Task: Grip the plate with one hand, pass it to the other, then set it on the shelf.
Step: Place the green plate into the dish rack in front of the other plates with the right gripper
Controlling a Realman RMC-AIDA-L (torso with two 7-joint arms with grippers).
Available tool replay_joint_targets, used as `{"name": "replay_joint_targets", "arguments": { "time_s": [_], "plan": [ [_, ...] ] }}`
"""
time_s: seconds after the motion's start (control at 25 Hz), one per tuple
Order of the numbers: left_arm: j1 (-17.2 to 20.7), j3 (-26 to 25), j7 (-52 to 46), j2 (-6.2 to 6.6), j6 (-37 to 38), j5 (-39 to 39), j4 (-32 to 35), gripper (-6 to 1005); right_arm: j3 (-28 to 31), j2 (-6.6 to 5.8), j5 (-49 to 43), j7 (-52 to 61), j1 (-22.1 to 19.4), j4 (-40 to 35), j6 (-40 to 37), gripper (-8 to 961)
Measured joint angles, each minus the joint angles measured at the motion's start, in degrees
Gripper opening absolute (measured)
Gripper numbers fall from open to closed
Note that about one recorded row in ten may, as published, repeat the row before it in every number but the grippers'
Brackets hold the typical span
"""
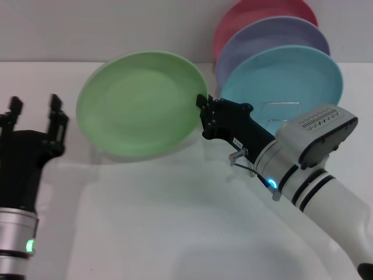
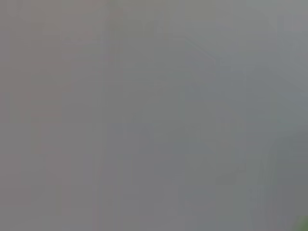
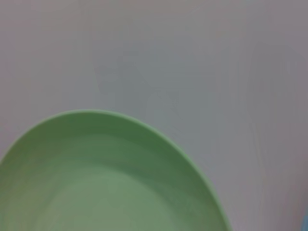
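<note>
Left gripper [image 1: 34,114] sits at worktop's near left edge, fingers apart & pointing up, holding nothing. White worktop [image 1: 175,221] runs back to a pale wall. Right gripper [image 1: 205,114] reaches in from near right, clamped on rim of the green plate [image 1: 140,102], held tilted above the worktop mid-back. Blue plate [image 1: 282,79], lavender plate [image 1: 274,38] & pink plate [image 1: 256,11] stand in the shelf [image 1: 282,111] at back right. Right wrist cam shows part of plate & much pale background; left wrist cam just grey.
</note>
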Motion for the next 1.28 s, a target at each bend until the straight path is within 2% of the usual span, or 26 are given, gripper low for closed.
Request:
{"name": "replay_joint_targets", "arguments": {
  "time_s": [0.12, 0.16, 0.2, 0.24, 0.28, 0.32, 0.36, 0.4, 0.52, 0.56, 0.6, 0.72, 0.76, 0.8, 0.84, 0.92, 0.96, 1.0, 1.16, 1.28],
  "plan": [
    [0.3, -2.1, -14.8, 0.20, 5.1, 2.0, -5.3, 664, -0.1, 0.00, -0.3, -0.4, -1.1, 1.1, -2.1, 20],
    [0.3, -3.9, -25.3, 0.34, 8.9, 4.0, -10.1, 665, 0.0, -0.13, -0.3, -2.3, -2.8, 2.9, -4.1, 20],
    [0.3, -3.9, -25.3, 0.34, 8.9, 4.0, -10.1, 667, 0.0, -0.13, -0.3, -2.3, -2.8, 2.9, -4.1, 20],
    [0.1, -5.8, -32.1, 0.45, 11.3, 5.7, -14.0, 668, 0.2, -0.27, -0.4, -3.9, -4.0, 4.4, -5.3, 20],
    [-0.1, -6.9, -35.2, 0.49, 12.3, 6.5, -15.9, 669, 0.4, -0.53, -0.4, -6.9, -6.7, 7.4, -7.4, 20],
    [-0.1, -6.9, -35.2, 0.49, 12.3, 6.5, -15.9, 671, 0.4, -0.53, -0.4, -6.9, -6.7, 7.4, -7.4, 20],
    [-0.7, -9.0, -38.9, 0.52, 12.6, 7.2, -18.5, 672, 0.7, -0.79, -0.4, -9.5, -9.8, 10.4, -10.1, 20],
    [-0.7, -9.0, -38.9, 0.52, 12.6, 7.2, -18.5, 673, 0.7, -0.79, -0.4, -9.5, -9.8, 10.4, -10.1, 20],
    [-1.7, -10.5, -41.1, 0.51, 12.3, 7.4, -21.3, 677, 1.2, -1.64, -0.7, -11.5, -15.4, 14.2, -14.6, 20],
    [-2.3, -10.7, -41.6, 0.48, 12.1, 7.4, -22.6, 679, 1.3, -2.65, -1.6, -11.7, -19.0, 16.5, -17.4, 20],
    [-2.3, -10.7, -41.6, 0.48, 12.1, 7.4, -22.6, 680, 1.3, -2.65, -1.6, -11.7, -19.0, 16.5, -17.4, 20],
    [-3.0, -10.8, -41.9, 0.68, 11.1, 7.4, -23.3, 684, 1.6, -4.44, -3.4, -11.8, -24.2, 19.6, -21.3, 21],
    [-3.3, -10.8, -41.9, 0.79, 10.6, 7.4, -23.3, 685, 2.1, -5.41, -4.7, -11.8, -27.2, 20.6, -23.8, 21],
    [-3.3, -10.8, -41.9, 0.79, 10.6, 7.4, -23.3, 687, 2.1, -5.41, -4.7, -11.8, -27.2, 20.6, -23.8, 21],
    [-3.7, -10.9, -42.1, 0.97, 10.0, 7.4, -23.3, 688, 2.5, -5.93, -5.3, -11.8, -28.3, 20.7, -24.9, 21],
    [-4.1, -10.9, -42.5, 1.05, 9.3, 7.4, -23.4, 691, 3.3, -7.05, -6.1, -11.8, -30.1, 20.9, -26.3, 21],
    [-4.4, -10.9, -42.8, 1.06, 8.9, 7.4, -23.4, 692, 3.9, -8.13, -6.3, -11.8, -30.9, 20.6, -26.9, 21],
    [-4.4, -10.9, -42.8, 1.06, 8.9, 7.4, -23.4, 693, 3.9, -8.13, -6.3, -11.8, -30.9, 20.6, -26.9, 21],
    [-5.6, -10.7, -43.4, 0.87, 7.0, 7.4, -23.4, 699, 4.9, -9.82, -6.4, -11.2, -30.1, 16.7, -28.9, 21],
    [-6.2, -10.4, -43.4, 0.41, 6.6, 7.6, -23.4, 703, 5.0, -10.21, -6.4, -11.1, -29.2, 14.9, -30.1, 21]
  ]
}}
